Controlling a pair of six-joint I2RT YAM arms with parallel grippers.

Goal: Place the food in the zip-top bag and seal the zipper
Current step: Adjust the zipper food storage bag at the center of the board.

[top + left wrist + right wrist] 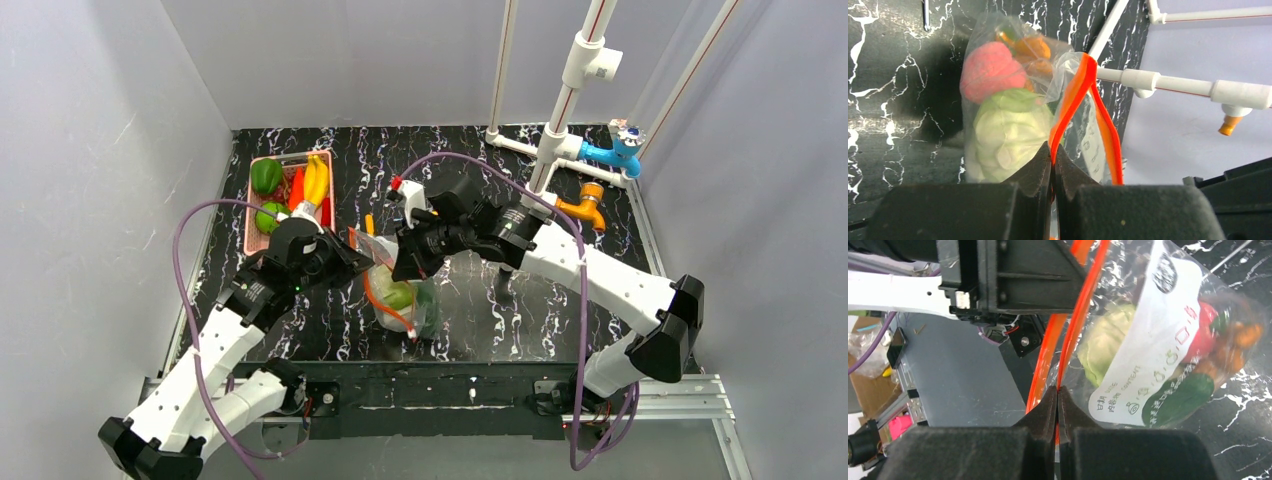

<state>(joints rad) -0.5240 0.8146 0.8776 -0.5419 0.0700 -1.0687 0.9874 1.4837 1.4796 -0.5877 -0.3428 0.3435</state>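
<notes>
Left gripper [1052, 167] is clamped tight on the zipper [1072, 97], and the right gripper [1058, 407] is pinched shut on that same orange strip too. The zip-top bag [405, 300] sits between them at the centre of the top view, with the cabbage [1008, 135] and pink ball [990, 70] inside.

Light: bright, even, overhead. Shadows: soft; one dark patch on the table [878, 60] beside the zip-top bag [1013, 135]. Glare: sheen on bag plastic. Focus: wrist views' near foreground blurred.
</notes>
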